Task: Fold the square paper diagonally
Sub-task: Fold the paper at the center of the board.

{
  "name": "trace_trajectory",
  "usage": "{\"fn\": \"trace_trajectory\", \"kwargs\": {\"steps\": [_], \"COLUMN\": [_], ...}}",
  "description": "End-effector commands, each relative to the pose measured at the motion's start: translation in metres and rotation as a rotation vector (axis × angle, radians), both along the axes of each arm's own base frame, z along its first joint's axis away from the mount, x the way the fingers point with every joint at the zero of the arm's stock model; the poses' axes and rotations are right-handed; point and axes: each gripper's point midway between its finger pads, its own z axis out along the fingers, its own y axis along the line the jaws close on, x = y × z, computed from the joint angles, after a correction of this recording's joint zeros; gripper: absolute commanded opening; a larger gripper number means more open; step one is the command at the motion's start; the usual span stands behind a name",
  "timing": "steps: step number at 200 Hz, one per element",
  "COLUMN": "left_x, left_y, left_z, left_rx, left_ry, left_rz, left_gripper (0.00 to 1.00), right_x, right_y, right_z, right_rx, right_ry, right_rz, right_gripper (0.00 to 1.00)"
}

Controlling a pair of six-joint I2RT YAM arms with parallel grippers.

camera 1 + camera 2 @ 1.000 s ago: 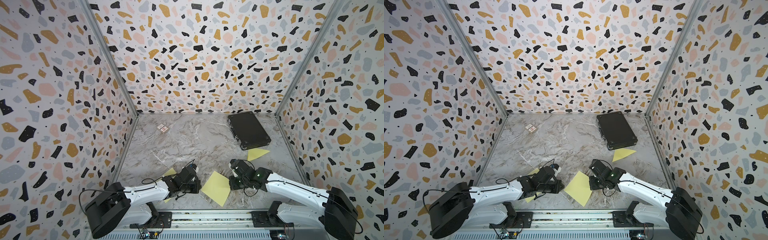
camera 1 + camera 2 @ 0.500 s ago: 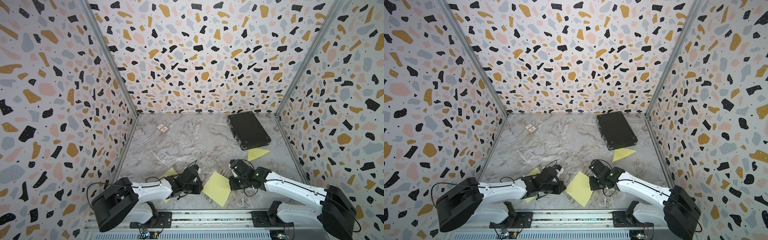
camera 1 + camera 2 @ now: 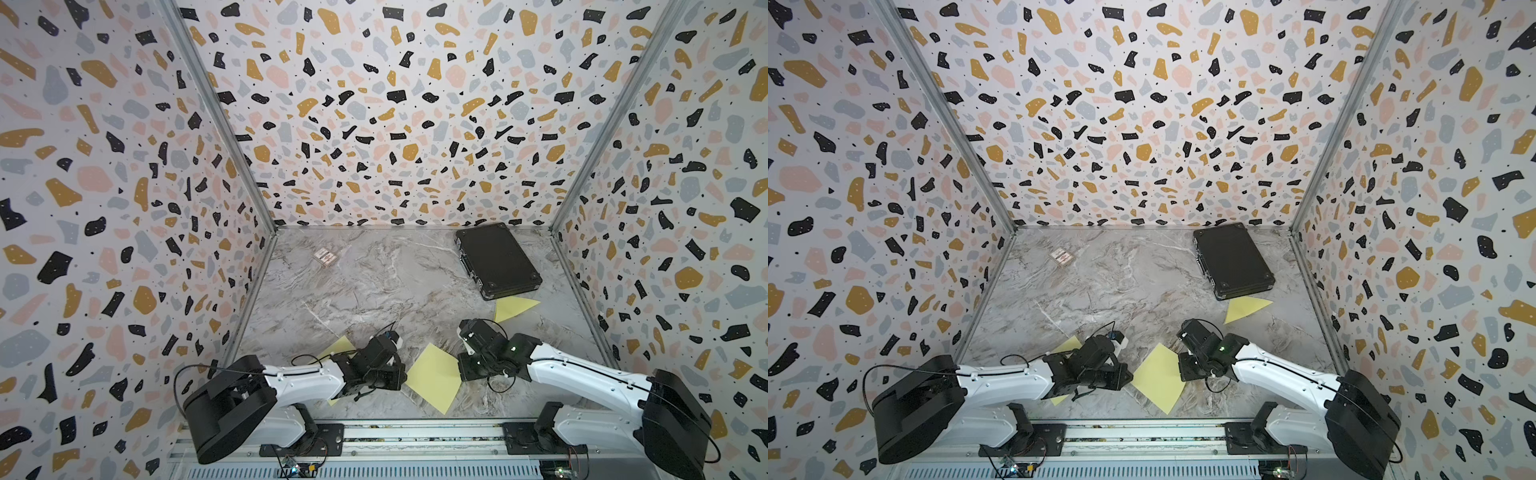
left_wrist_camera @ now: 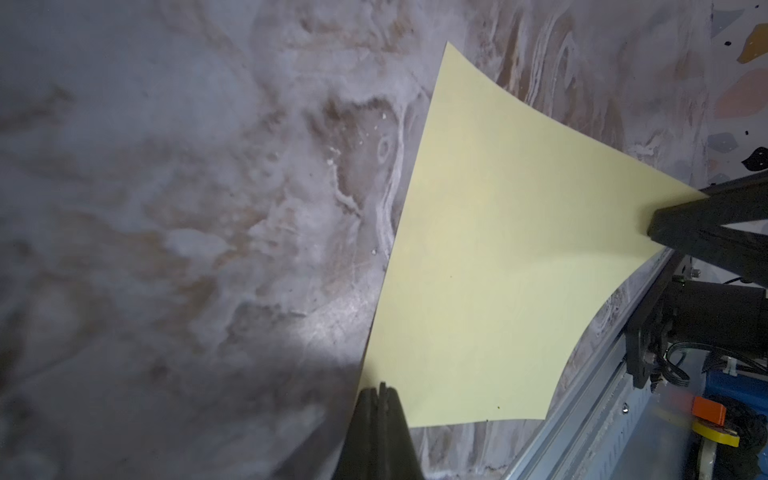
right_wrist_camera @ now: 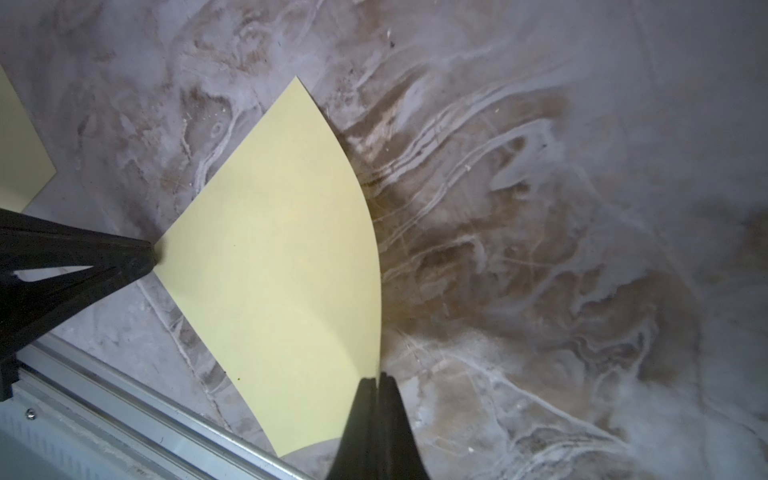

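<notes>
My left gripper [image 4: 380, 392] is clamped on one corner of the yellow paper [image 4: 498, 249]. My right gripper [image 5: 378, 380] is clamped on the corner straight across from it. The sheet hangs between my two pinches, bowed rather than flat, just over the marble table [image 4: 166, 249]. Its two free corners point away from me and back toward my base rail [image 5: 124, 395].

I judge the step in hand to be bringing one held corner onto the other. To do it well, I would keep one pinch low and steady as an anchor. The other corner goes up and over in a slow arc, never pulling outward, since thin paper slips or tears. The corners should meet exactly before anything is pressed, so the crease runs through the two free corners.

The wrist views show each set of jaws shut flush on its corner, and the curve of the sheet. In both top views my wrists hide the fingertips. A top view gives the surroundings instead: a second yellow sheet [image 3: 340, 345] lies under my left arm. A yellow triangle [image 3: 513, 307] lies beyond my right gripper, beside a black case [image 3: 498, 259].
</notes>
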Motion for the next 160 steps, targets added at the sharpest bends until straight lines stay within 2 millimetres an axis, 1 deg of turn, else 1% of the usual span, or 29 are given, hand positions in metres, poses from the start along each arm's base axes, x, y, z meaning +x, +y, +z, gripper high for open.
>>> {"fn": "trace_trajectory", "kwargs": {"steps": [1, 50, 77, 93, 116, 132, 160], "left_x": [0.0, 0.001, 0.0, -0.001, 0.0, 0.0, -0.001], "left_y": [0.007, 0.016, 0.016, 0.016, 0.014, 0.014, 0.015], "left_z": [-0.008, -0.02, -0.024, -0.026, -0.029, -0.03, -0.032], "left_rx": [0.034, 0.093, 0.103, 0.105, 0.093, 0.091, 0.094], "left_ry": [-0.017, -0.008, -0.001, 0.001, 0.005, 0.009, 0.014], "left_rz": [0.0, 0.024, 0.026, 0.027, 0.031, 0.036, 0.04], "left_gripper": [0.0, 0.0, 0.0, 0.0, 0.0, 0.0, 0.0], "right_x": [0.004, 0.003, 0.003, 0.003, 0.002, 0.003, 0.004], "right_y": [0.005, 0.009, 0.017, 0.03, 0.061, 0.074, 0.093], "right_z": [0.011, 0.018, 0.029, 0.038, 0.049, 0.049, 0.046], "right_rx": [0.016, 0.044, 0.093, 0.17, 0.344, 0.403, 0.451], "right_ry": [-0.003, -0.003, -0.002, 0.005, 0.043, 0.07, 0.084], "right_rz": [-0.003, 0.004, 0.008, 0.006, 0.014, 0.007, 0.01], "right_gripper": [0.0, 0.0, 0.0, 0.0, 0.0, 0.0, 0.0]}}
